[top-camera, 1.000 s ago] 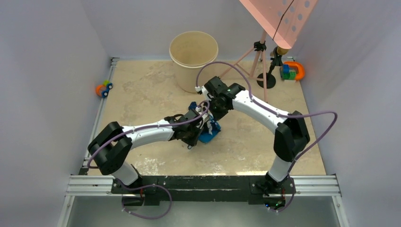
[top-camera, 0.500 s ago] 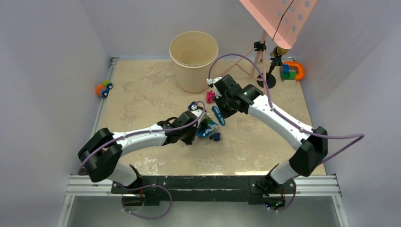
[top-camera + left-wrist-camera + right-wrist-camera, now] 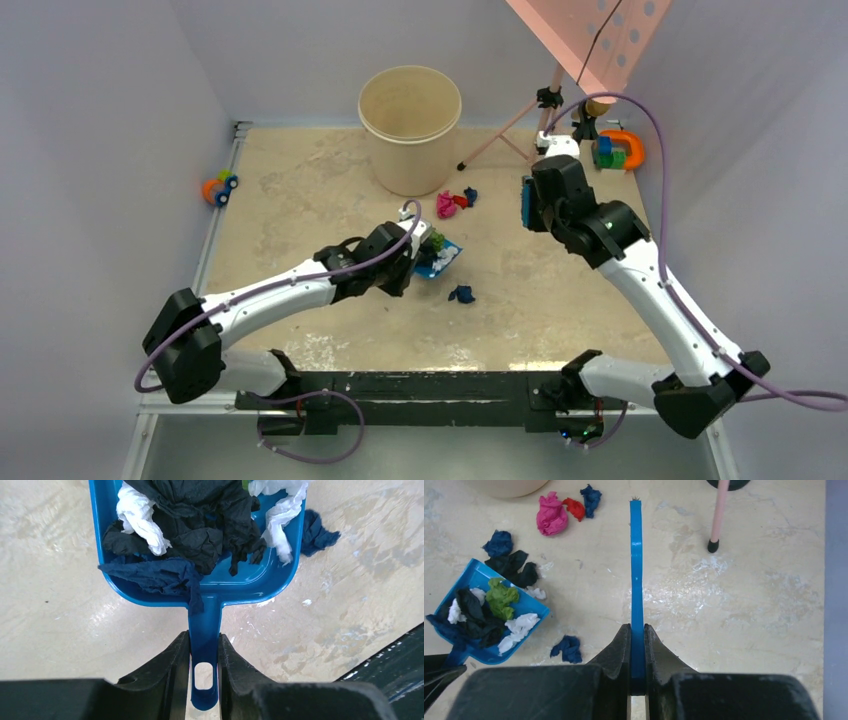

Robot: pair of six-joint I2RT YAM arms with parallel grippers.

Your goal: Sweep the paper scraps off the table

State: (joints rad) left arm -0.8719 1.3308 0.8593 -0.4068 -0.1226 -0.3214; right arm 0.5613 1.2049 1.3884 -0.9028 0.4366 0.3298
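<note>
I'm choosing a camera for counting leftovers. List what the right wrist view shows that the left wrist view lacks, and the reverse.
Only the right wrist view: a pink wad, red wad and blue wad loose by the bucket, a stand leg, and the right gripper shut on the brush. Only the left wrist view: the slot in the dustpan handle, clamped by the left gripper, and the black front bar. Both: the dustpan holding black and white scraps, and the table.

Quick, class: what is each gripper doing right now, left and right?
Left gripper: closed on the blue dustpan by its handle.
Right gripper: closed on the blue brush.
</note>
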